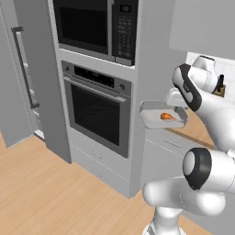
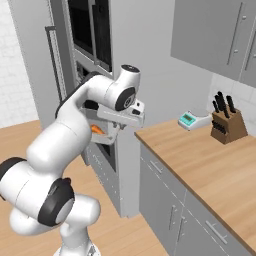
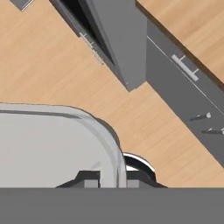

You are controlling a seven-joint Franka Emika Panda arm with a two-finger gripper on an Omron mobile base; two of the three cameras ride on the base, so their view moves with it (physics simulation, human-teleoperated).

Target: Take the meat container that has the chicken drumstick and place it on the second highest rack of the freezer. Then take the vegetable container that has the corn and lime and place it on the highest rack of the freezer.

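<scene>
Carrying the meat container (image 1: 163, 114) toward the freezer (image 1: 23, 69): first step under way. Left base view: grey tray held off the counter, chicken drumstick (image 1: 167, 116) lying orange inside, just below the claw (image 1: 176, 106); freezer door stands ajar well off to the left. Next move calls for driving left and lifting to the second rack.

Right base view: drumstick (image 2: 96, 130) peeks beneath the wrist.

Hand view: fingertips (image 3: 89, 178) pinched narrow on the tray's rim (image 3: 114, 148), probably its end wall.

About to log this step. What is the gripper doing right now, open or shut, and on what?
Gripper: shut on the rim of the grey tray that carries the chicken drumstick, held up in the air beside the oven.
</scene>
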